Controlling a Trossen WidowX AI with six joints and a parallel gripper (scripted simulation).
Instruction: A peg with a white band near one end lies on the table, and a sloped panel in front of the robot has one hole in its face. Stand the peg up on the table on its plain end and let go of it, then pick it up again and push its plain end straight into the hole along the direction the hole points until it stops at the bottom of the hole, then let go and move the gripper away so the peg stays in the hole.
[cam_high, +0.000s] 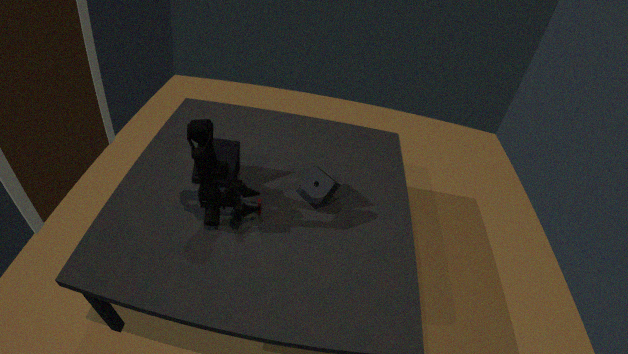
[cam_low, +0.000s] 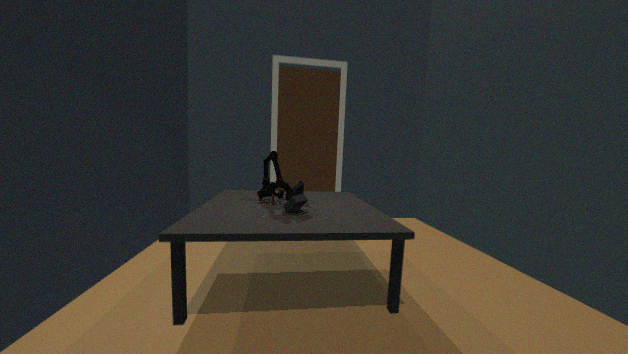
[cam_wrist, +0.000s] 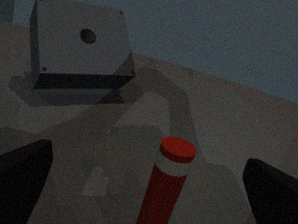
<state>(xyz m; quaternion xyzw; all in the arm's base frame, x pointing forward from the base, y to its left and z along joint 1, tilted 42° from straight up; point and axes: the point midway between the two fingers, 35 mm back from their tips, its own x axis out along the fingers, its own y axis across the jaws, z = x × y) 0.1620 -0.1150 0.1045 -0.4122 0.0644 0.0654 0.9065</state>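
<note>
While my gripper (cam_high: 258, 200) (cam_low: 271, 195) (cam_wrist: 150, 160) is spread wide and released, the peg (cam_high: 259, 205) (cam_low: 273, 200) (cam_wrist: 167, 180) stands between its fingers, red with its white band near the top. In my wrist view the fingers come in at eight and four o'clock, with space on either side of the peg, which sits near half past five.

Beyond, at eleven o'clock in that view, is the panel (cam_high: 325, 186) (cam_low: 296, 204) (cam_wrist: 65, 40), its sloped face pierced by one dark hole (cam_high: 316, 184) (cam_wrist: 88, 36); the peg is outside it, well apart. How deep the hole runs I cannot tell. From above, the panel lies toward three o'clock from my gripper, on the same table (cam_high: 300, 280) (cam_low: 287, 220) (cam_wrist: 220, 125), and shadows fall around it.

Small dark dots mark the face's corners in my wrist view alone. The exterior view shows the peg upright at the tabletop, where my wrist view cuts off its foot, but shows the panel from behind, its hole hidden. Farther back there, a brown door (cam_high: 45, 75) (cam_low: 310, 130) rises at one o'clock from my arm (cam_high: 202, 155) (cam_low: 266, 170).
</note>
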